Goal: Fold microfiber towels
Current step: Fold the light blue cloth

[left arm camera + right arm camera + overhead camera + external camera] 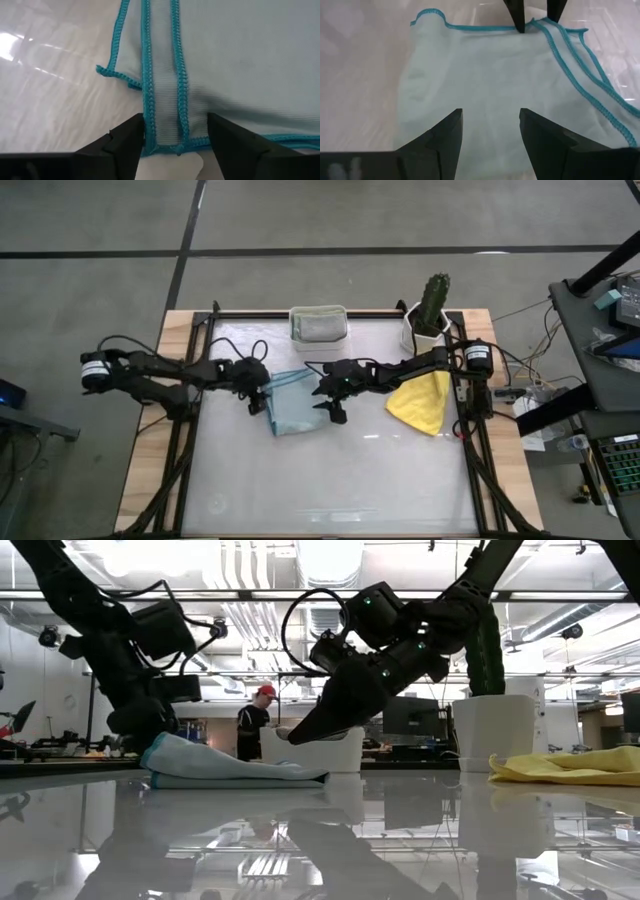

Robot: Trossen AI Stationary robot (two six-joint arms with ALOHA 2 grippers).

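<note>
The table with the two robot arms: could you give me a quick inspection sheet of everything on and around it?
Surface: glossy white table.
Job's things: pale blue towel folded at centre; yellow towel crumpled on the right; more towels in white tub.
Clutter: potted cactus.
Grippers: left gripper at the towel's edge, jaws open; right gripper over the towel, jaws open.
Cables: loops along both arms.
Surroundings: person behind; equipment bench at right.

A white tub (pixel 318 323) sits at the desk's (pixel 330 480) twelve o'clock edge; a potted cactus (pixel 432 305) stands toward two o'clock. A person (pixel 256 720) stands beyond.
</note>
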